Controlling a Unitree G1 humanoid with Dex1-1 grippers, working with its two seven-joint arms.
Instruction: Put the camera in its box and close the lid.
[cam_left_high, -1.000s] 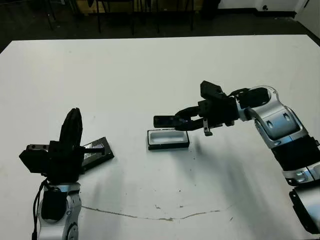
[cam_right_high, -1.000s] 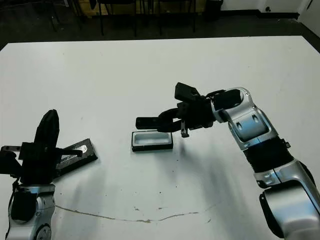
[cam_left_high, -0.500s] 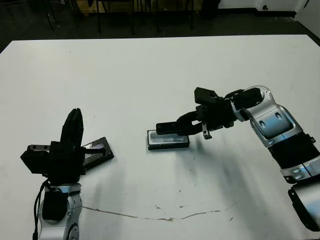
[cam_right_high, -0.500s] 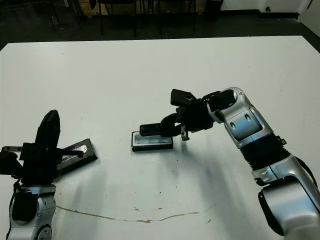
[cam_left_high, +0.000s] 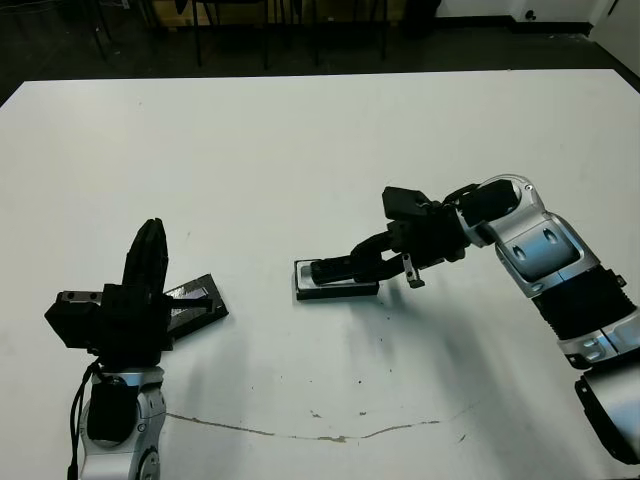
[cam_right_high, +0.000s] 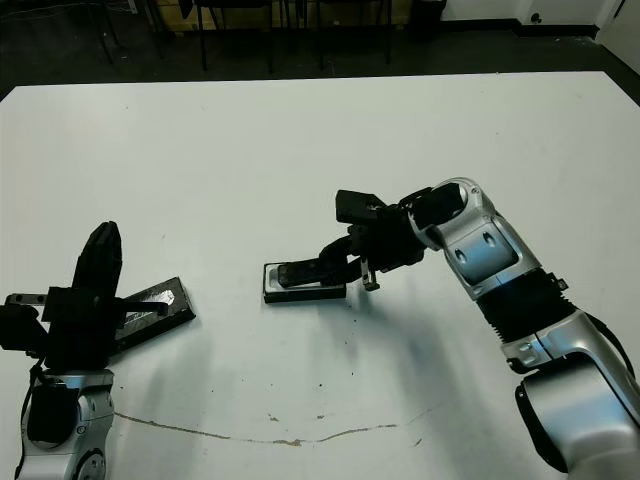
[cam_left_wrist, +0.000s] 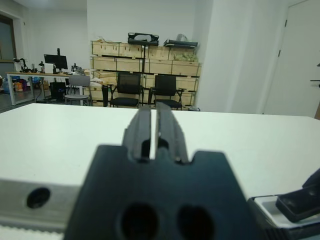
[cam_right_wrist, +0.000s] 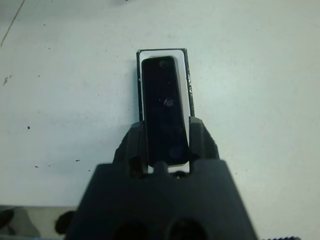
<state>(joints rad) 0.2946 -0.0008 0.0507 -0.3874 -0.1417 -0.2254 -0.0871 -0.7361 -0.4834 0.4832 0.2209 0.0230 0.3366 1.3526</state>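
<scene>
Right gripper (cam_right_wrist: 166, 142) clamps camera (cam_right_wrist: 163, 107) lengthwise over box (cam_left_high: 337, 287) at table (cam_left_high: 300, 150) centre; left gripper (cam_left_wrist: 155, 131) empty, fingers together; lid (cam_left_high: 192, 305) at 9 o'clock.

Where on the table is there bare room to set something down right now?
The far half of the table is bare, as is the near middle between the lid and the box. Crowded: the box itself, where the right gripper holds the camera.

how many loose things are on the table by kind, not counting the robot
camera: 1, held by the right tool over the box
box: 1
lid: 1, by the left tool
total: 3
</scene>
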